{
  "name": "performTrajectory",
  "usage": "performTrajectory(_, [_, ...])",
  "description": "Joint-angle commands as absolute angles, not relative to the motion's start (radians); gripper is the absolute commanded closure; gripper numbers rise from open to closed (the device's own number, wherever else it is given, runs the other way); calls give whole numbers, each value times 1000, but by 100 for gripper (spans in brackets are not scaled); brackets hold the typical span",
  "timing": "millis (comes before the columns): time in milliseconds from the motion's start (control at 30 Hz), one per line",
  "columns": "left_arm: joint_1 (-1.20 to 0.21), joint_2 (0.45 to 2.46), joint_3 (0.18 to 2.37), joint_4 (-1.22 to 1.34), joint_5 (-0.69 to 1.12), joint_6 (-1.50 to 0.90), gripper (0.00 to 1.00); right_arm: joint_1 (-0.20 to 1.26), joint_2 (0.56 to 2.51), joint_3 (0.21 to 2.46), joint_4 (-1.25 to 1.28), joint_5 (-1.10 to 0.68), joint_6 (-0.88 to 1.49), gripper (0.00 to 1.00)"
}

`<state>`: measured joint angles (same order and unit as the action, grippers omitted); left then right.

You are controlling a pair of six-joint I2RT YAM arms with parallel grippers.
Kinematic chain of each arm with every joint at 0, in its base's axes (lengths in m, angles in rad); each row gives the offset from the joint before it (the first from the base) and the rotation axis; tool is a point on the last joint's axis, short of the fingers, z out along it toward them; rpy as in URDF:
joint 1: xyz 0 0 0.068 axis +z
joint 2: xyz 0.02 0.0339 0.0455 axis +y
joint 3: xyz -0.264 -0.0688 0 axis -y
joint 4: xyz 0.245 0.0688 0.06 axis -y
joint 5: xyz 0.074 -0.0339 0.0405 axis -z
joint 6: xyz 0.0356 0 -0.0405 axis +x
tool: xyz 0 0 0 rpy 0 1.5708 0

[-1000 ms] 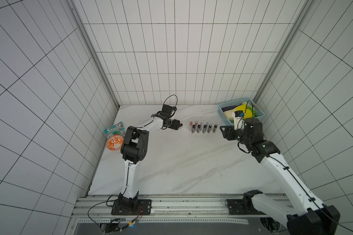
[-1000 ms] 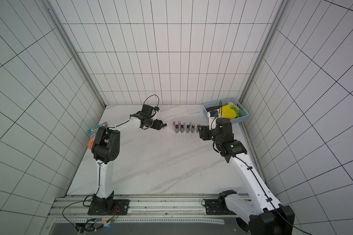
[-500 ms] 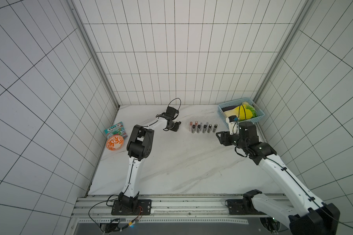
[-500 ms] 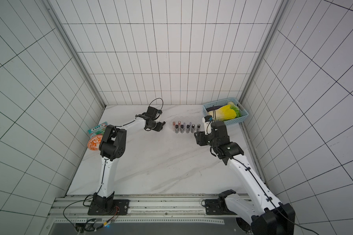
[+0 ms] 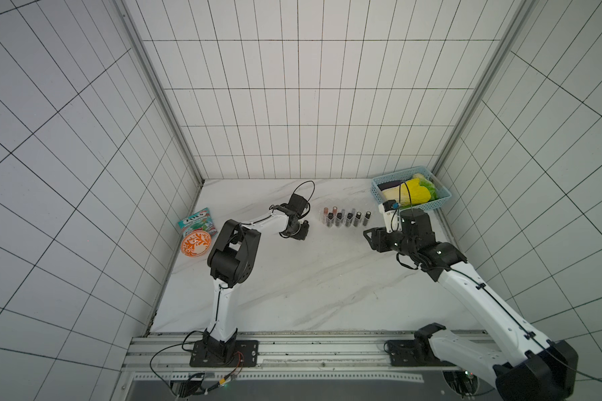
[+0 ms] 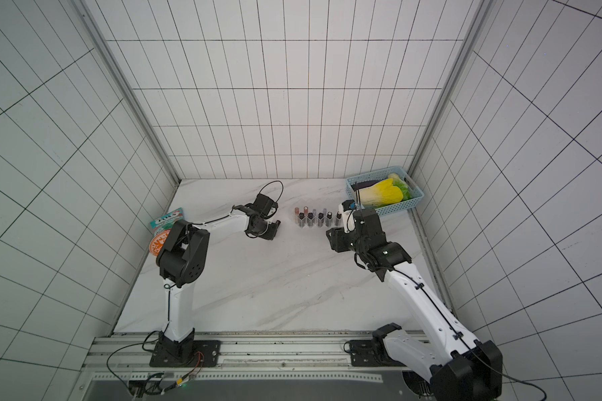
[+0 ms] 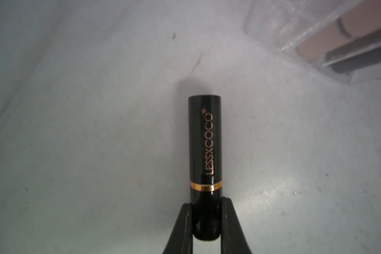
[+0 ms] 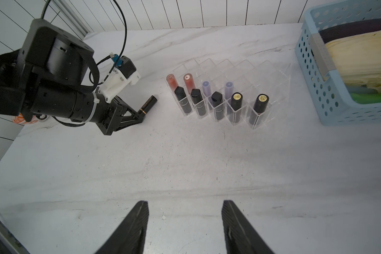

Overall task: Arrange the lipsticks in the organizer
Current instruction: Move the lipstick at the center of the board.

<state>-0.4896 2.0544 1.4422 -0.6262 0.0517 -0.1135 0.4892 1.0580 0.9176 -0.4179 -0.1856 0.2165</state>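
My left gripper (image 7: 206, 203) is shut on the base end of a glossy black lipstick (image 7: 205, 140) with a gold band. The tube points toward the clear organizer (image 8: 273, 68), low at the marble top, a short way to the organizer's left in both top views. Whether the tube still rests on the table I cannot tell. Several lipsticks (image 8: 216, 103) stand in the organizer: black ones in front, pinkish and lavender ones behind. In the right wrist view, the left gripper (image 8: 139, 115) holds the tube (image 8: 149, 105). My right gripper (image 8: 185, 205) is open and empty, in front of the organizer.
A light-blue perforated basket (image 5: 376, 190) with yellow and green items sits at the back right, close behind my right wrist. An orange patterned bowl (image 5: 196, 243) and a teal packet (image 5: 197, 222) lie at the left edge. The left arm (image 6: 219, 222) reaches across the back left.
My left gripper has shut on the black lipstick. My right gripper has drawn back from the organizer's right end toward the front.
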Motion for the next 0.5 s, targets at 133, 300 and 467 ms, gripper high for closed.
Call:
performTrajectory(133, [-592,1891,1295,-655,182,-264,86,508,1092,901,-479,-199,270,43])
performTrajectory(300, [-668,1876,1302,-670,199,-320,84,514,1131,883,-486,-212,293,43])
performTrajectory(467, [-694,1891,1322,-672,196,-351,82,519,1142,869,-481,-212,305,43])
